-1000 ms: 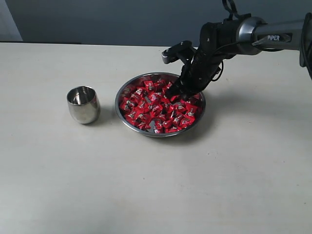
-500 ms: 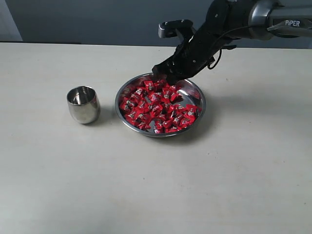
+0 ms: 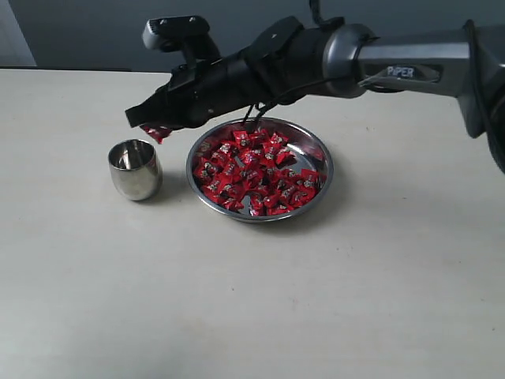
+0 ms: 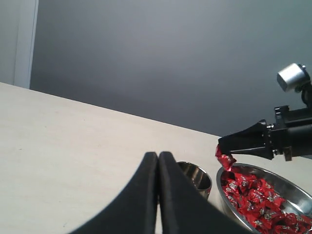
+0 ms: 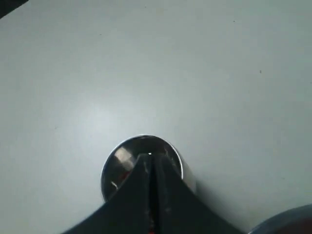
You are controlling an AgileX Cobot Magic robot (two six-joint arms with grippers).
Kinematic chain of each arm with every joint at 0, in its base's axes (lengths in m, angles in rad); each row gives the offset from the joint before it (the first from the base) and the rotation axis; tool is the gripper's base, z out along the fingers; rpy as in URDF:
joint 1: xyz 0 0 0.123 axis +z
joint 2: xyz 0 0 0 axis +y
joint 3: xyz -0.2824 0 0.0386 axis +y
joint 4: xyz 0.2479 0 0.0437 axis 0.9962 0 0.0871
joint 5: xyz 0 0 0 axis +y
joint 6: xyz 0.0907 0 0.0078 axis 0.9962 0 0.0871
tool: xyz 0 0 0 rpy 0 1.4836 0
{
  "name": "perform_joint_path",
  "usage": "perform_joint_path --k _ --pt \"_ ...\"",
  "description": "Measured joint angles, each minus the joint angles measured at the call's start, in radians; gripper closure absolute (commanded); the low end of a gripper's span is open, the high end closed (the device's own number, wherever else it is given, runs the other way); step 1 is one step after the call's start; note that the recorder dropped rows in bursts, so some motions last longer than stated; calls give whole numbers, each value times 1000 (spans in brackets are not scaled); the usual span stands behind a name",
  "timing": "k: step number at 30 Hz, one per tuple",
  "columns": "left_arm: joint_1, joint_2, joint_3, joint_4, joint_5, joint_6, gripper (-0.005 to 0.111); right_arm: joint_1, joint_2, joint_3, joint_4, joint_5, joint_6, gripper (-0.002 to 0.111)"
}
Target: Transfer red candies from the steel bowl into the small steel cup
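The right hand [image 3: 147, 125] is clamped on one red candy [image 3: 155, 133]: its two fingers are pressed together and the crumpled foil hangs from their tip. In the exterior view this hand is in the upper left part of the frame, at the end of a dark arm [image 3: 260, 67] that reaches in from the right edge and passes over the far rim of the steel bowl [image 3: 260, 219]. The tip and its candy hang in the air just above and slightly right of the small steel cup [image 3: 134, 168], not touching it. The right wrist view looks down past the closed fingers [image 5: 168, 195] onto the cup's open mouth, which lies right under the tip

The left hand [image 4: 158, 155] shows only in its own wrist view. Its fingers lie flat against each other with nothing between them, and the cup shows behind their tip; how far off I cannot tell

The cup stands upright on the pale counter [image 3: 237, 300], left of the frame's middle, near the bowl's left side but apart from it. The bowl sits at the centre of the frame, and the red candies [image 3: 256, 174] are heaped across most of its floor, with bare steel at its upper right. A grey wall [image 3: 95, 31] runs along the top of the frame
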Motion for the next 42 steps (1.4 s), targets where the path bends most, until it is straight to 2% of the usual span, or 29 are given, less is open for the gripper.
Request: perform_joint_path --k 5,15,18,22,29,32,39,42 --pt "0 0 0 0 0 0 106 52 57 -13 -20 -73 -10 109" --pt "0 0 0 0 0 0 106 54 102 -82 -5 -73 -12 109" --pt "0 0 0 0 0 0 106 54 102 -82 -3 -69 -12 99" --pt "0 0 0 0 0 0 106 54 102 -85 -3 -47 -19 77" --pt "0 0 0 0 0 0 106 54 102 -88 -23 -47 -22 74" --pt "0 0 0 0 0 0 106 39 87 -88 -142 -37 20 74" --pt "0 0 0 0 0 0 106 -75 16 -90 -603 57 455 74" --pt "0 0 0 0 0 0 106 -121 9 -94 -796 178 611 74"
